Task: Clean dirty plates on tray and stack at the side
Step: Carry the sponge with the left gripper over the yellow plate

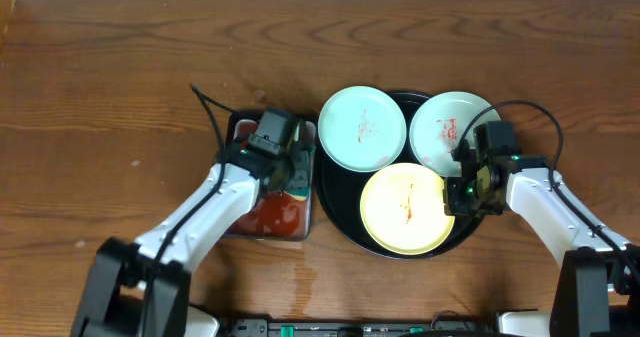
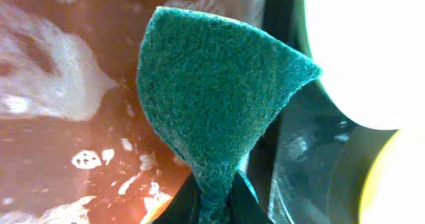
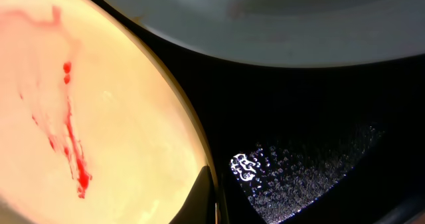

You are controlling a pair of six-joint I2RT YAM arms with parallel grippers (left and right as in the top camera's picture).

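Overhead first, and nearest the lens is the left arm, its left gripper hanging over the small tray of red liquid. That small tray sits just beside the left rim of the tray. On the tray it's crowded: the mint plate top left, reaching the left rim, the white plate top right, and the yellow plate in front, all edge to edge. All three carry red smears. The right gripper sits low between the yellow and white plates, at the tray's right side. There's plenty of bare table to the left and along the back.

Left wrist now. The gripper is clamped on the pinched end of a green pad, which fans out upright. The foamy red liquid lies below on the left. On the right is the tray's wet black floor, with the mint plate's pale edge above and a sliver of the yellow plate below.

Right wrist. The gripper has its jaws pressed together on the yellow plate's rim. A red smear streaks that plate. The white plate overhangs the top, and between them is a narrow wedge of black tray beaded with droplets.
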